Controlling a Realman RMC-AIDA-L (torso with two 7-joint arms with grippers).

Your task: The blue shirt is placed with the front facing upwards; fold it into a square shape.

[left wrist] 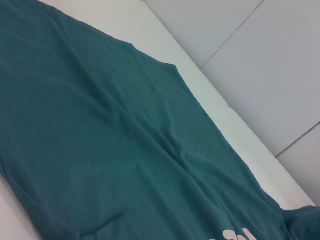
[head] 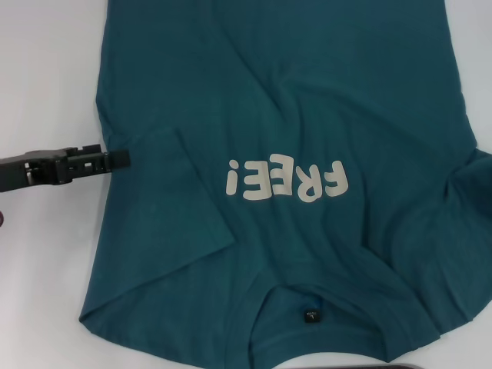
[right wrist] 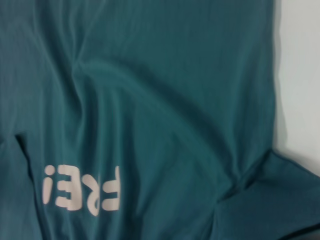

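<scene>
The shirt (head: 307, 108) lies spread front-up on the white surface (head: 46, 77), filling most of the head view, with its collar toward the robot and its hem running out past the far edge of that view. The pale "FREE!" lettering (head: 286, 181) sits across the chest and reads upside down from the head camera, and a small black neck tag (head: 310, 316) shows inside the collar. The sleeve on the robot's left (head: 177, 204) is folded inward so that it lies flat on top of the chest, its edge just beside the "!" of the lettering; the sleeve on the robot's right (head: 461, 223) lies rumpled at that side, with soft creases running from it toward the lettering. The left gripper (head: 115, 158) reaches in from the left side, low over the surface, its dark tip hovering above the shirt's left edge next to the folded sleeve; whether its jaws are apart or together cannot be told from here. The left wrist view shows only the teal cloth (left wrist: 115, 145) draped over the surface, with grey floor tiles (left wrist: 270, 65) beyond its edge. The right gripper is out of sight; its wrist camera looks down on the lettering (right wrist: 82, 189) and the right sleeve (right wrist: 270, 200).
</scene>
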